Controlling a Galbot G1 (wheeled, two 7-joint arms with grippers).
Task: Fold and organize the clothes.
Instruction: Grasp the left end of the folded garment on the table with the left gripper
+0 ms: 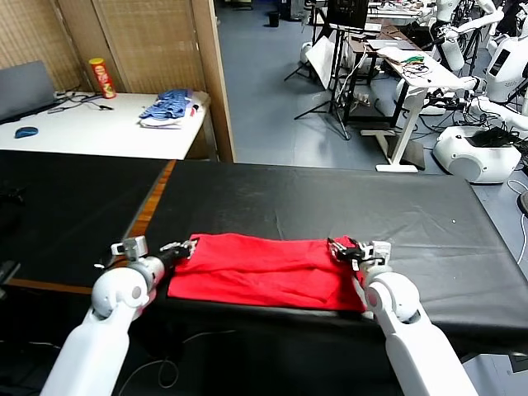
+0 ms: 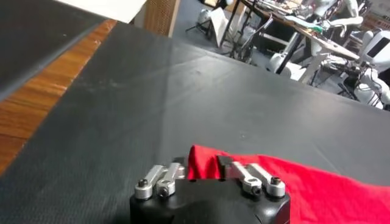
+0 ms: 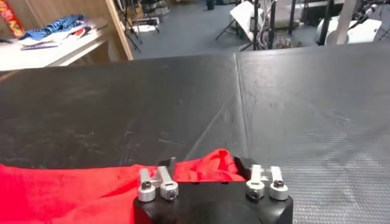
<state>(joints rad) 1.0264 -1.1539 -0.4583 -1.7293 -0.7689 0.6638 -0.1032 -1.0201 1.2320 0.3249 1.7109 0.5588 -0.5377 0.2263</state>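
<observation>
The clothes are one bright red T-shirt lying folded in a wide band on the black table, close to its near edge. My left gripper is at the shirt's left far corner, and in the left wrist view my left gripper is closing on a raised pinch of the red T-shirt. My right gripper is at the right far corner. In the right wrist view my right gripper is closing on a bunched fold of the T-shirt. The shirt's print and label are hidden.
A wooden strip runs between two black surfaces left of the shirt. Behind it, a white table carries blue folded garments and a red can. Desks, stands and other robots fill the far right.
</observation>
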